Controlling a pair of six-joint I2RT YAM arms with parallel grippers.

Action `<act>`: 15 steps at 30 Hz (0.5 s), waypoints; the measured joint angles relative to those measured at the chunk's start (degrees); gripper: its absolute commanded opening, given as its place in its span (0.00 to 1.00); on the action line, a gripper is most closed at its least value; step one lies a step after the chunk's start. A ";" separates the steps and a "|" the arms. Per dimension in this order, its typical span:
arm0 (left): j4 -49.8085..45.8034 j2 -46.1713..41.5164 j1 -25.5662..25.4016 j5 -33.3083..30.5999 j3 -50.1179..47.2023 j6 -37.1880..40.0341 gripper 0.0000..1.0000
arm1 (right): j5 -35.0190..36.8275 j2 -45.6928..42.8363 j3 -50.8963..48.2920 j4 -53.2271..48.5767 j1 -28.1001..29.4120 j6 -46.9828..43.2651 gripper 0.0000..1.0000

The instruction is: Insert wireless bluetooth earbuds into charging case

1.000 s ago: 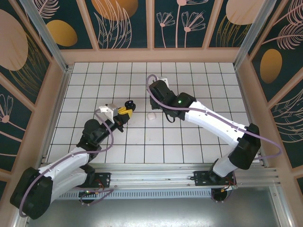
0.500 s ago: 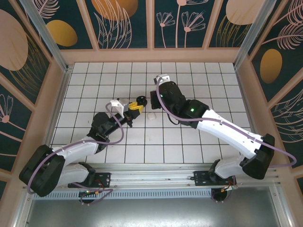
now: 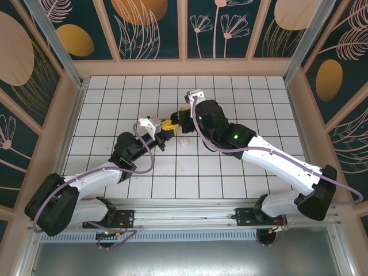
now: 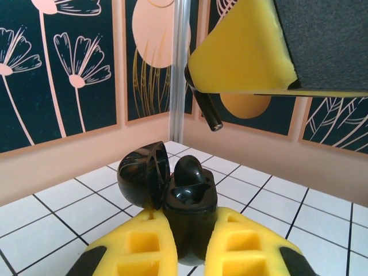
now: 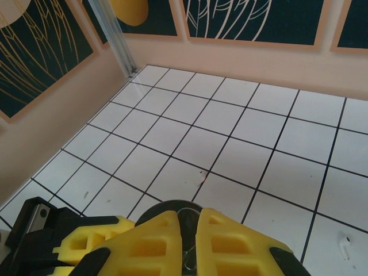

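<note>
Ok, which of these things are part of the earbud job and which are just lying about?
In hand: black charging case, open, gripped by the left fingers; seated black earbud inside it; second black earbud pinched in the right fingers above.
Lying about: white rounded-square thing on the tiles, untouched, not part of the job.

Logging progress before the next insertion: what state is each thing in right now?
charging case: lid open, upright, clamped in the left gripper.
held black earbud: gripped by the right gripper, above the case, not inserted.
second black earbud: looks seated in the case.
white rounded-square thing: lying loose, outside the case.
</note>
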 measured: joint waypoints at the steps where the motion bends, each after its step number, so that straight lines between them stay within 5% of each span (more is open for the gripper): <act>1: -0.22 0.00 0.00 -0.02 0.00 0.28 0.00 | -0.20 0.20 0.00 0.04 0.09 0.00 0.10; 15: -2.10 0.00 0.00 -1.11 0.81 1.75 0.00 | -1.68 2.71 -0.07 0.17 0.48 1.40 0.10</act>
